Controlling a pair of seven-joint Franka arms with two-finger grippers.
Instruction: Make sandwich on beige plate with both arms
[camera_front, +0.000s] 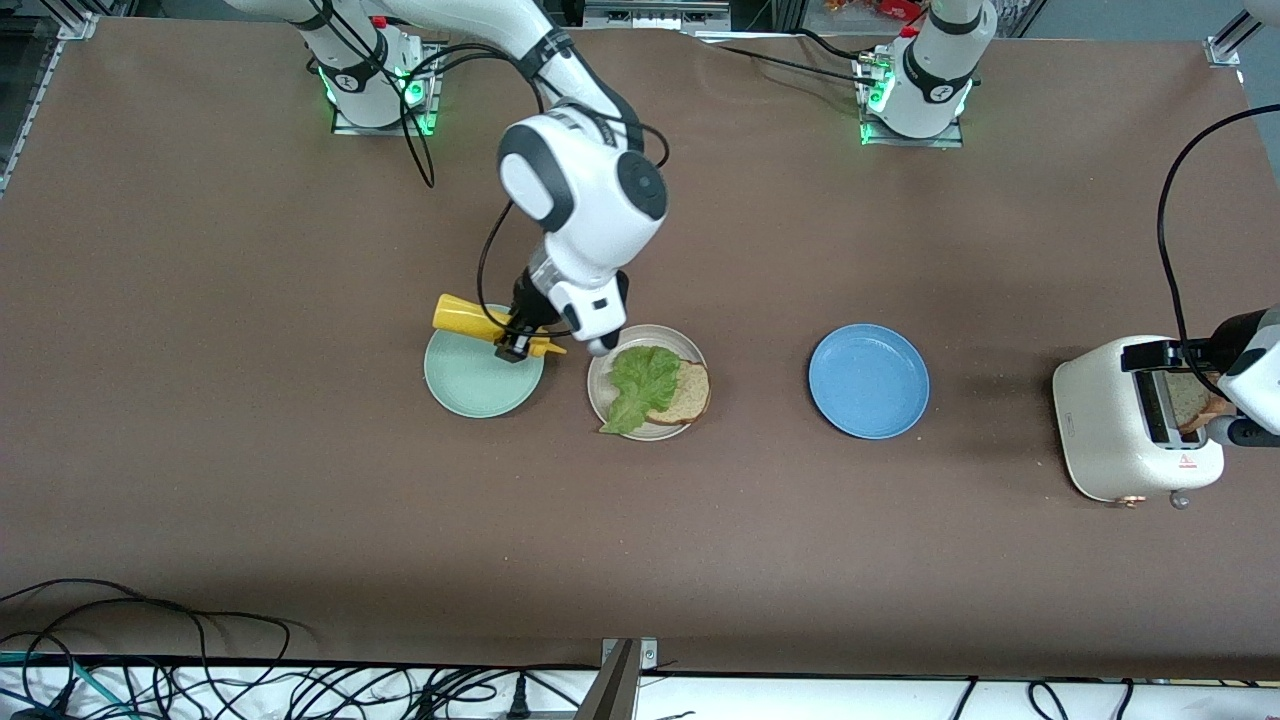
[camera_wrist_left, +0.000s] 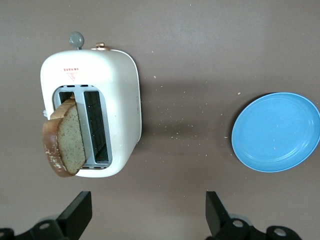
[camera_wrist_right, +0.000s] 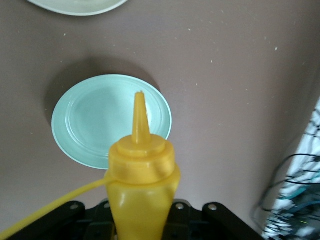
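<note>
Mint-green plate (camera_front: 480, 378) at mid-frame, toward the right arm's end of the table. Above it, yellow squeeze bottle (camera_wrist_right: 142, 190), clenched at its body in the right arm's jaws, nozzle aimed toward the beige plate. Next along, near frame centre, beige plate (camera_front: 598, 385) carrying one bread slice (camera_front: 688, 392) with lettuce leaf (camera_front: 640, 380) draped on top: soft, limp, likely to slide if nudged. Then blue plate (camera_front: 868, 380), bare. At the frame's edge, toaster (camera_wrist_left: 120, 100) with the second slice (camera_wrist_left: 65, 140) leaning out of a slot; probably light, stiff, crumbly, best pinched by the protruding crust. Left arm's jaws released, spread wide, hovering by the toaster. Left arm (camera_front: 1255, 365) cut off in the front view; lower slice half hidden under lettuce; sauce on it, cannot tell.
</note>
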